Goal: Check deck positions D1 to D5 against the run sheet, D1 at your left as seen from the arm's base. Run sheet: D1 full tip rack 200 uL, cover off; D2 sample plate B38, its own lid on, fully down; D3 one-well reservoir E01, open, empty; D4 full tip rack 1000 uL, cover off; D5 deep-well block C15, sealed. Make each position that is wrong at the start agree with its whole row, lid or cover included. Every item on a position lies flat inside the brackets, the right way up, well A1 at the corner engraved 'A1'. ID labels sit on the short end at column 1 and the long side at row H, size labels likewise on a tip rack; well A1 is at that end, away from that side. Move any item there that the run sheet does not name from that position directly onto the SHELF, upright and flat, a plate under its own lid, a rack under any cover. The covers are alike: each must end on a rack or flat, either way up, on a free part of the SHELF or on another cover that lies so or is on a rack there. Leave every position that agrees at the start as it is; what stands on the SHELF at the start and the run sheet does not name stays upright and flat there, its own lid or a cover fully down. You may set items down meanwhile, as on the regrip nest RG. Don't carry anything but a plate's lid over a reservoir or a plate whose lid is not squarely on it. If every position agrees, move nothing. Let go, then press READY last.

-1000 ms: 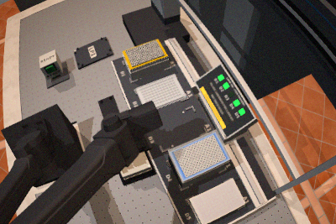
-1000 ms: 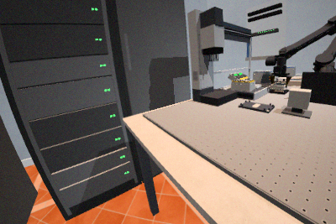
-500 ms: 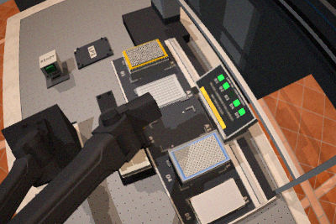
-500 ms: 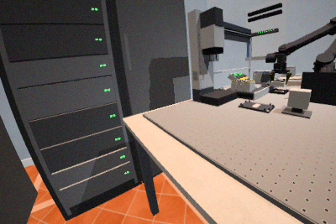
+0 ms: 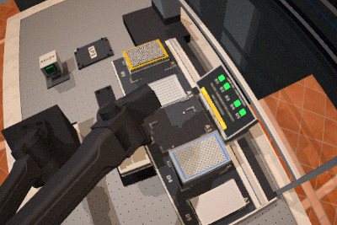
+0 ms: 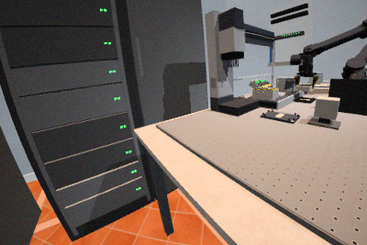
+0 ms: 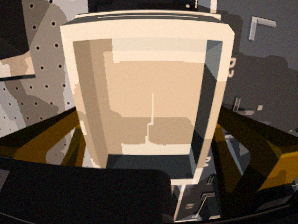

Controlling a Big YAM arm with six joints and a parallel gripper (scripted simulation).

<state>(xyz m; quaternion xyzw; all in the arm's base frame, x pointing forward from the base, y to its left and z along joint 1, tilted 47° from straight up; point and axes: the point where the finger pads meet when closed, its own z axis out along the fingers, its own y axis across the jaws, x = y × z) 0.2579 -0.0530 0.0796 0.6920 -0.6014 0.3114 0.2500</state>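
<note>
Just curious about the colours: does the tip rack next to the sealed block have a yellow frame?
No, that rack is framed in blue; the yellow one sits at the far end.

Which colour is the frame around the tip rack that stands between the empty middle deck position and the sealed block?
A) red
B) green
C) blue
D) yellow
C: in the top view the tip rack next to the sealed block has a blue frame; the yellow-framed rack stands at the far end of the row.

Perforated grey bench top [image 5: 63,27] — READY button box [image 5: 51,68], deck plate [image 5: 139,83].
</note>
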